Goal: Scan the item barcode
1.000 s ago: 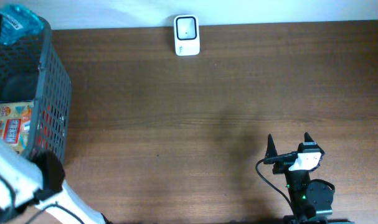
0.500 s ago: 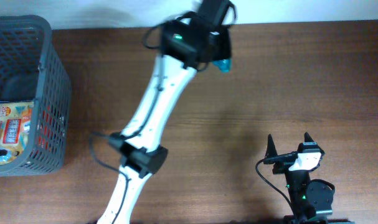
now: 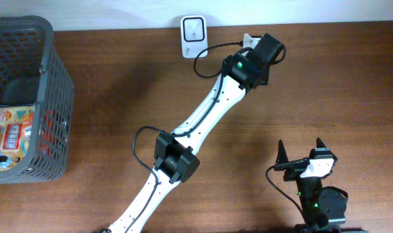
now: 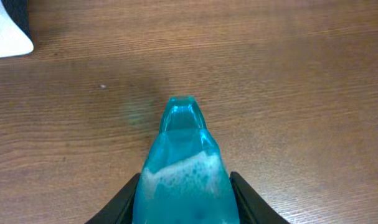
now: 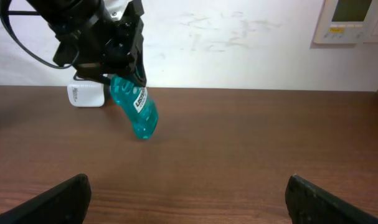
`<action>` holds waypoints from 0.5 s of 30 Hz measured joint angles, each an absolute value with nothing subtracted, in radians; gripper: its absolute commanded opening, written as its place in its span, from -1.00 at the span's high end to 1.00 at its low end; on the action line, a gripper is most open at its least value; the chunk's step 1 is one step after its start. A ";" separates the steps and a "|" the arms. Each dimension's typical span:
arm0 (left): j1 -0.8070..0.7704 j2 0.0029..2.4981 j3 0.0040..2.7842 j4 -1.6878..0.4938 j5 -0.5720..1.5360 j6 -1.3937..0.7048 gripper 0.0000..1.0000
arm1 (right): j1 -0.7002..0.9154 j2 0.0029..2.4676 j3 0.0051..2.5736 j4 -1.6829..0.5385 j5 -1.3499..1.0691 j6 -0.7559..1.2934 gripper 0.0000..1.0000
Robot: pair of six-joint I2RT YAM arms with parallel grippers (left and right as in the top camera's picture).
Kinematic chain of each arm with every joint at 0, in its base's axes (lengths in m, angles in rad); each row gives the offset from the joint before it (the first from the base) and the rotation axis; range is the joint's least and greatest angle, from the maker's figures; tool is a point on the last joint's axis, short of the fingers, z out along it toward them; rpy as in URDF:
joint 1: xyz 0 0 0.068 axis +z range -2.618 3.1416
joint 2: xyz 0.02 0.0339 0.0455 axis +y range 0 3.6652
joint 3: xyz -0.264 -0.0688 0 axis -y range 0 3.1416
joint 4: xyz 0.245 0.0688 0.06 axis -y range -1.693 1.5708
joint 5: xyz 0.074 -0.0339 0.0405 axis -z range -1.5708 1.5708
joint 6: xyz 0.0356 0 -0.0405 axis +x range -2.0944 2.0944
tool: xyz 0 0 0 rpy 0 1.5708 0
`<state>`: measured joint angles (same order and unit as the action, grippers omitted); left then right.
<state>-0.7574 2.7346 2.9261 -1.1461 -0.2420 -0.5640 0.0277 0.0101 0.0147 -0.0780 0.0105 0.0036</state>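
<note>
Near the table's (image 3: pixel 118 97) back edge, beside the white scanner (image 3: pixel 194 28), the left gripper (image 4: pixel 185 202) clamps a translucent teal bottle (image 5: pixel 134 107), tilted with its tip pointing down toward the wood. Pale froth shows inside it, and a white label with dark print runs along its side. At the front, the right gripper (image 3: pixel 300 145) rests with jaws spread wide.

A dark brown wood-grain table (image 3: pixel 325 84) meets a white, faintly scuffed wall (image 5: pixel 238 43). A beige control panel (image 5: pixel 354 18) hangs on it; the lighting is soft and even.
</note>
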 measured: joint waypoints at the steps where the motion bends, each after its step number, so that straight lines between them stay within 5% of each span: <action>1: -0.757 2.742 2.926 -1.146 -0.245 -0.562 0.08 | 0.028 0.010 0.014 -0.078 0.011 0.003 -0.97; 3: -0.757 2.751 2.926 -1.143 -0.252 -0.557 0.10 | 0.028 0.010 0.015 -0.078 0.011 0.003 -0.97; 5: -0.757 2.751 2.926 -1.142 -0.261 -0.557 -0.34 | 0.028 0.010 0.015 -0.078 0.011 0.004 -0.96; 6: -0.757 2.751 2.926 -1.142 -0.263 -0.555 -0.73 | 0.028 0.010 0.014 -0.078 0.011 0.003 -0.97; 8: -0.757 2.751 2.926 -1.137 -0.270 -0.550 -0.90 | 0.028 0.010 0.015 -0.078 0.011 0.003 -0.97; 15: -0.757 2.751 2.928 -1.117 -0.319 -0.546 -0.91 | 0.028 0.010 0.014 -0.078 0.011 0.003 -0.97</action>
